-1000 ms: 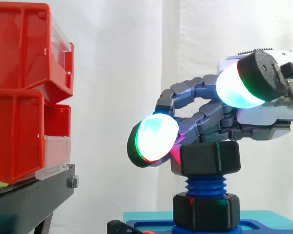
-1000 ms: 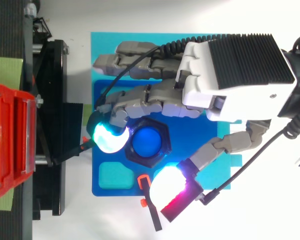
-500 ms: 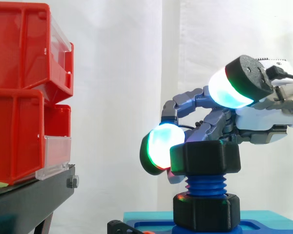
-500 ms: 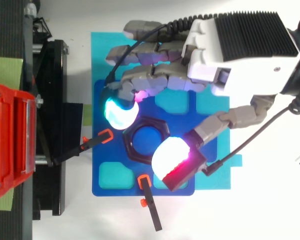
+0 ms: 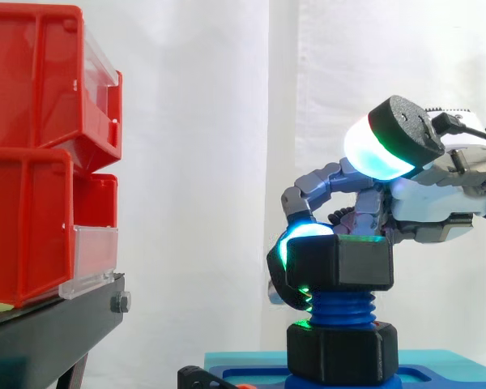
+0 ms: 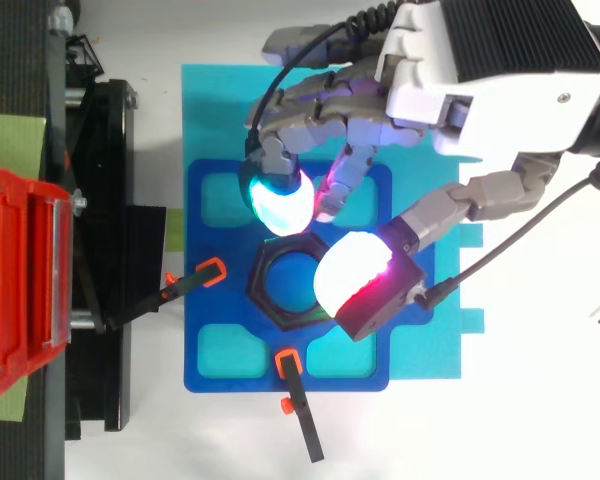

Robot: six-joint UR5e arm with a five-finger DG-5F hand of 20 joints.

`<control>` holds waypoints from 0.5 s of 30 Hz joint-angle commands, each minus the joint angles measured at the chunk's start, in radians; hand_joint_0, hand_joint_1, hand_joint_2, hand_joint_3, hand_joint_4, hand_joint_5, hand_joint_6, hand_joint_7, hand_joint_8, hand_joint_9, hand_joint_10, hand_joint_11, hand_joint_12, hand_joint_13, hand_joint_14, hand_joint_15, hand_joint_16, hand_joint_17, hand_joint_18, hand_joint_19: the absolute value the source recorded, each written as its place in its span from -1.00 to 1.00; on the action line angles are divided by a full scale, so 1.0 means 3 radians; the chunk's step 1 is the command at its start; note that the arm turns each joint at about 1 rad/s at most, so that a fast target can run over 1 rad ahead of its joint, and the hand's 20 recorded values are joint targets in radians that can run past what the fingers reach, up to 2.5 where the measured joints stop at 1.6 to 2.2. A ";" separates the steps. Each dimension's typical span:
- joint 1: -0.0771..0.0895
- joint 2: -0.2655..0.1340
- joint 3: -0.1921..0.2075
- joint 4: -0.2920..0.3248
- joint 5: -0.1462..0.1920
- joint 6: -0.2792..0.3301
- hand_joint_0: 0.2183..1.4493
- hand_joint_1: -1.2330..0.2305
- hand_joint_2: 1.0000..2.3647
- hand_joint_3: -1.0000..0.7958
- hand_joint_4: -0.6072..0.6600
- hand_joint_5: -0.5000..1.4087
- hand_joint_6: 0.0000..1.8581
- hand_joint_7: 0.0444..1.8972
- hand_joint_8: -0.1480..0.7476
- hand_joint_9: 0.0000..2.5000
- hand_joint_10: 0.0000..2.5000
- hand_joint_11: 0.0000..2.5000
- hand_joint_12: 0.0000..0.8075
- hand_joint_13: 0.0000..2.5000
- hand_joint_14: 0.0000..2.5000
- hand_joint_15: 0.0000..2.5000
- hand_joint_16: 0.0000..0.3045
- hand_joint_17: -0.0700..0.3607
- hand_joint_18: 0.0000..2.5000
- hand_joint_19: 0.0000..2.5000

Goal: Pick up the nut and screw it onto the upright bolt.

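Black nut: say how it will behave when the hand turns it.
Probably rigid: thick, blocky hex nut. Flat faces should give grip, not roll. Seated on the coarse threads of the blue bolt, it likely won't tip.

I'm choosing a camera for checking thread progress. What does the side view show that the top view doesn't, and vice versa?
Side view: the blue bolt thread exposed between the nut and a black collar below it, so height reads directly. Top view: the nut's hexagon outline, the cyan pockets of the base plate, and orange clamp tips. Both: the nut, the hand at it, and the red bins.
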 commanded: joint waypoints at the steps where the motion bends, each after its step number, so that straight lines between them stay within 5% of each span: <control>1: -0.0008 0.0000 -0.0001 -0.0001 -0.0005 0.0000 -0.60 0.36 -1.00 -0.44 0.13 -0.39 -0.46 0.27 -0.26 0.11 -1.00 -1.00 -0.26 -0.46 -1.00 -1.00 -0.78 -0.32 -0.74 -1.00; 5: -0.0018 0.0000 -0.0001 -0.0001 -0.0005 0.0000 -0.59 0.35 -1.00 -0.44 0.09 -0.37 -0.46 0.36 -0.38 0.30 -1.00 -1.00 -0.36 -0.33 -1.00 -1.00 -0.80 -0.36 -0.57 -1.00; 15: -0.0059 0.0005 0.0025 0.0004 -0.0005 0.0000 -0.59 0.35 -1.00 -0.44 0.05 -0.36 -0.46 0.46 -0.33 0.42 -1.00 -0.96 -0.47 -0.19 -1.00 -1.00 -0.82 -0.39 -0.37 -0.96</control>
